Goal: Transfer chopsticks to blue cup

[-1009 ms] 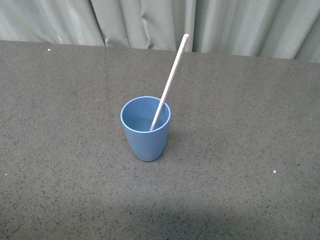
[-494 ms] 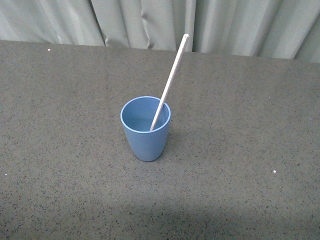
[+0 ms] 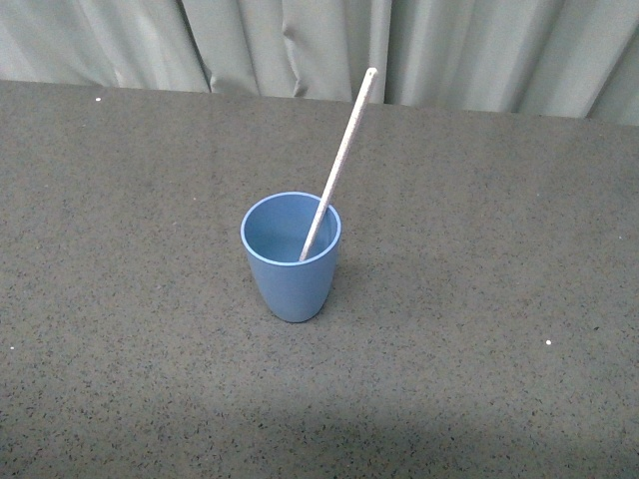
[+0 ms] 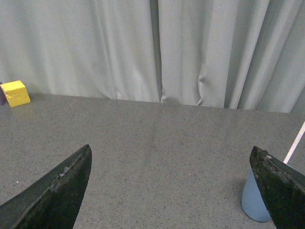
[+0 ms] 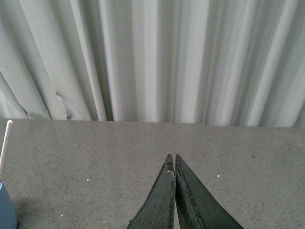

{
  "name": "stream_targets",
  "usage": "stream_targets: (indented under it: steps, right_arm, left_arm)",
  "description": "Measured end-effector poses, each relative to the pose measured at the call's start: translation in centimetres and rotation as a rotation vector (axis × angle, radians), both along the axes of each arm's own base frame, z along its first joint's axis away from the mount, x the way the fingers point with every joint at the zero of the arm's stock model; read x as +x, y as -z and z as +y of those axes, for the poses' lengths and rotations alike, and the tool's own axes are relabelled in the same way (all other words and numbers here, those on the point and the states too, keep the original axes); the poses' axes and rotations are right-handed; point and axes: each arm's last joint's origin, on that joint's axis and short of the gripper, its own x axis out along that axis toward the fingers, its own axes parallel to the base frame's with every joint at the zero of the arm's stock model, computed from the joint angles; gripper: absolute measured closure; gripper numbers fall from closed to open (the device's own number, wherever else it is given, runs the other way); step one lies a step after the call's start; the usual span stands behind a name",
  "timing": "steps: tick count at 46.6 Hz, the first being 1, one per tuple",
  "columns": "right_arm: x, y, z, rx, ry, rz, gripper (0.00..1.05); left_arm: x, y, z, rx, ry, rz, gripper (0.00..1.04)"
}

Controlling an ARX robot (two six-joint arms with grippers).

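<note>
- Your left gripper [image 4: 171, 179]: the two dark fingers [image 4: 57, 191] stand wide apart at opposite sides of the left wrist view, with only bare table between them. Nothing is held.
- Your right gripper [image 5: 175, 167]: the two dark fingers [image 5: 159, 200] are pressed together tip to tip, and nothing shows between them. It is closed and empty, above bare table.
- Neither arm shows in the front view.
- The blue cup [image 3: 291, 255] stands upright on the dark speckled table [image 3: 479, 299], near the middle of the front view, well apart from both grippers.
- The chopsticks [image 3: 337, 164], seen as one pale stick, sit inside the blue cup. The lower end rests within the cup; the shaft leans against the rim on the far right side and tilts up and away to the right. More than half of the length stands above the rim.
- In the left wrist view, you see part of the blue cup [image 4: 255, 200] just beside the right-hand finger, partly hidden by it, with a short stretch of the chopsticks [image 4: 295, 145] rising from it.
- In the right wrist view, a sliver of the blue cup [image 5: 6, 207] shows at the picture's edge, with the upper end of the chopsticks [image 5: 5, 148] above it.
- A yellow block [image 4: 15, 93] sits at the far edge of the table, against the grey curtain [image 4: 157, 47], well apart from the cup. A dark purple thing just beside it is cut off; you cannot tell what it is.
</note>
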Motion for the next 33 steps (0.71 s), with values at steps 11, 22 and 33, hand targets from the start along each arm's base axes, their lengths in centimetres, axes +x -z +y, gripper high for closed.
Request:
stream_targets:
  steps: [11, 22, 33]
  right_arm:
    - [-0.7, 0.2, 0.0, 0.000, 0.000, 0.017, 1.04]
    - [-1.4, 0.3, 0.0, -0.003, -0.002, 0.006, 1.02]
    - [-1.4, 0.3, 0.0, -0.002, -0.003, 0.005, 0.65]
  left_arm:
    - [0.0, 0.0, 0.0, 0.000, 0.000, 0.000, 0.07]
    - [0.0, 0.0, 0.0, 0.000, 0.000, 0.000, 0.07]
    - [0.0, 0.0, 0.0, 0.000, 0.000, 0.000, 0.07]
